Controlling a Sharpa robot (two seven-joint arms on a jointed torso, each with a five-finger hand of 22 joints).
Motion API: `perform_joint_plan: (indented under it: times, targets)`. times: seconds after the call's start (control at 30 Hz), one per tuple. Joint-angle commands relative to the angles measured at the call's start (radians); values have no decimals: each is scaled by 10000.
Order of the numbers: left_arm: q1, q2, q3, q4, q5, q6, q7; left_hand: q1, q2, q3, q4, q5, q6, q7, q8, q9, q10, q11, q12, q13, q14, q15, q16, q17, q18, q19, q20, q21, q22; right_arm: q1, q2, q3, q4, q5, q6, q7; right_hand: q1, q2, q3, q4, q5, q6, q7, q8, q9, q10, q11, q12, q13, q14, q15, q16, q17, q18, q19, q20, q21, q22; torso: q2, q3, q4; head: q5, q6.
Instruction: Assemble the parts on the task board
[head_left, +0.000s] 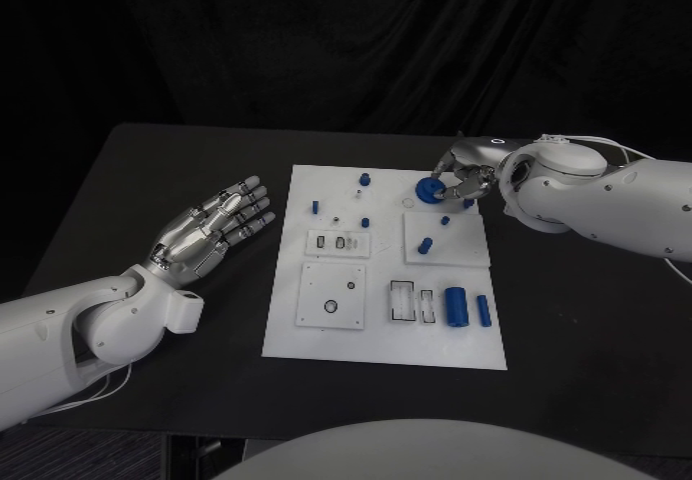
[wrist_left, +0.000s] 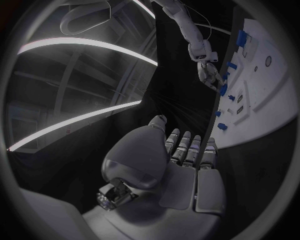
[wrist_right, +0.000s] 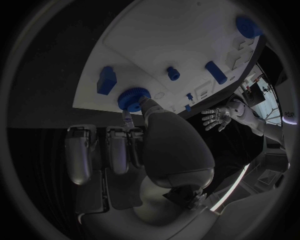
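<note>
Pinching a blue gear (head_left: 430, 189) over the task board (head_left: 378, 352), right robot hand (head_left: 469, 180), left robot hand (head_left: 216, 222) spread

Black table (head_left: 144, 180) w/ white task board (head_left: 387, 345) flat at centre, small blue parts on it.

Matt black table (head_left: 173, 200); smooth white task board (head_left: 382, 350); blue plastic-looking gear (head_left: 430, 190) at the silvery, metallic-looking right hand (head_left: 469, 183)
</note>
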Motion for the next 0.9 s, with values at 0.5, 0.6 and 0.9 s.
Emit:
perform_joint_plan:
  times: [0.5, 0.6, 0.9]
  targets:
    - [-25, 52, 6, -41, 41, 201, 1153, 44, -17, 70, -55, 41, -84, 12, -43, -13, -71, -14, -60, -9, -59, -6, 35, -10, 36, 6, 50, -15, -11, -105, 171, 3, -135, -13, -23, -30, 42, -108, -68, -162, -840, 390, 60, 346, 327, 1057, 98, 26, 2632, 964, 76, -53, 2447, -65, 599, 38, -73, 2242, 4, -9, -16, -7, -11]
    - [-27, 61, 6, -52, 41, 210, 1145, 44, -17, 70, -55, 41, -84, 12, -43, -13, -71, -14, -60, -9, -59, -6, 35, -10, 36, 6, 50, -15, -11, -133, 242, 3, -199, -13, -60, -16, 135, -88, -40, -261, -680, 584, 52, 515, 493, 1057, 92, 26, 2632, 964, 75, -56, 2447, -66, 602, 39, -74, 2247, 1, -5, -8, -18, -26]
    - [-34, 81, 6, -83, 41, 238, 1121, 36, -8, 89, -65, 43, -103, 16, -49, -15, -84, -13, -75, -11, -66, -1, 33, -12, 33, 2, 53, -18, -12, -222, 353, 4, -328, -13, -444, 298, 479, 114, 221, -865, 1286, 1132, -112, 2243, 1846, 1057, -66, 26, 2632, 971, -37, -54, 2465, -74, 631, -83, -62, 2287, 4, -3, 3, -5, -18]
